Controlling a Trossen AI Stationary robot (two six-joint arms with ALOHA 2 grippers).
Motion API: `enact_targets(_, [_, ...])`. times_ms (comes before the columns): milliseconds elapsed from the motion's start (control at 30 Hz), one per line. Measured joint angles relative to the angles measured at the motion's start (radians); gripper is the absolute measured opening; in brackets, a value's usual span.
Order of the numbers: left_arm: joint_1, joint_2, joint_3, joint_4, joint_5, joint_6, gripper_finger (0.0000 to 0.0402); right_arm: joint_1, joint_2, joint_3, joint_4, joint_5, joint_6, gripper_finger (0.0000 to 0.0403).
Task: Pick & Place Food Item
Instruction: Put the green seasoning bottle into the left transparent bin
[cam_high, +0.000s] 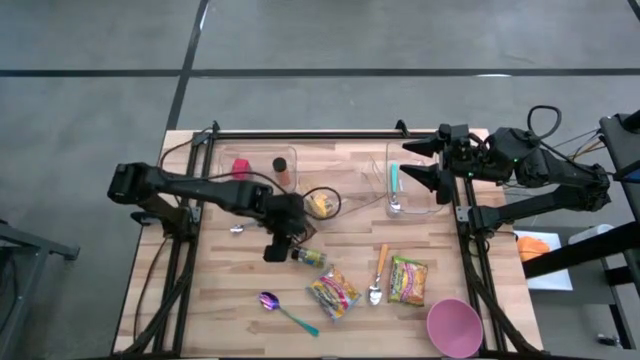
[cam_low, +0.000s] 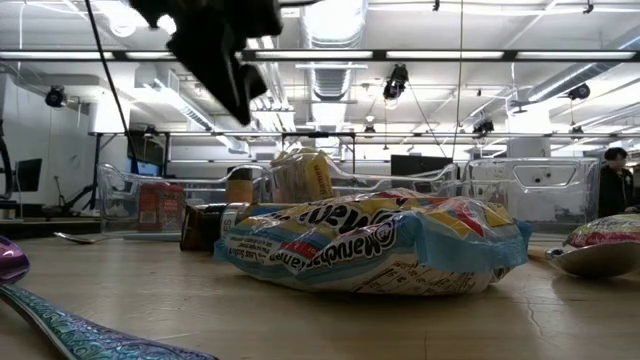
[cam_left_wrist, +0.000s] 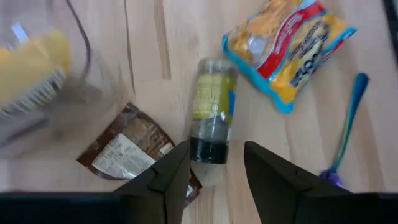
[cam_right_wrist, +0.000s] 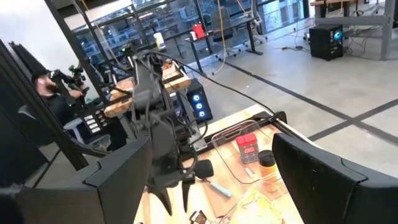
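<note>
A small bottle (cam_left_wrist: 212, 109) with a yellow-green label and a dark end lies on its side on the wooden table (cam_high: 230, 300), next to a brown packet (cam_left_wrist: 134, 149). My left gripper (cam_left_wrist: 216, 147) hangs partly open above the bottle's dark end, pointing steeply down. One finger shows on each side of that end, and the low view shows the gripper (cam_low: 215, 45) well above the table. A colourful noodle bag (cam_high: 333, 293) lies just beyond, toward the near edge. My right gripper (cam_high: 425, 165) waits open and raised at the far right.
A clear bowl (cam_high: 320, 203) holding something yellow stands beside my left gripper. Clear bins sit at the back left (cam_high: 255, 165) and back right (cam_high: 410, 185). Nearer the front lie a green snack bag (cam_high: 408, 280), a wooden-handled spoon (cam_high: 378, 275), a purple spoon (cam_high: 285, 308) and a pink bowl (cam_high: 455, 325).
</note>
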Motion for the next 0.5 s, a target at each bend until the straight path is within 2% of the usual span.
enact_targets(233, [-0.013, -0.013, -0.158, 0.169, -0.011, 0.056, 0.0159, 0.000, 0.000, 0.000, 0.000, 0.004, 0.020, 0.0327])
enact_targets(500, [-0.027, -0.013, -0.181, 0.237, 0.010, 0.124, 0.0159, 0.000, 0.000, 0.000, 0.000, 0.005, 0.035, 0.0327])
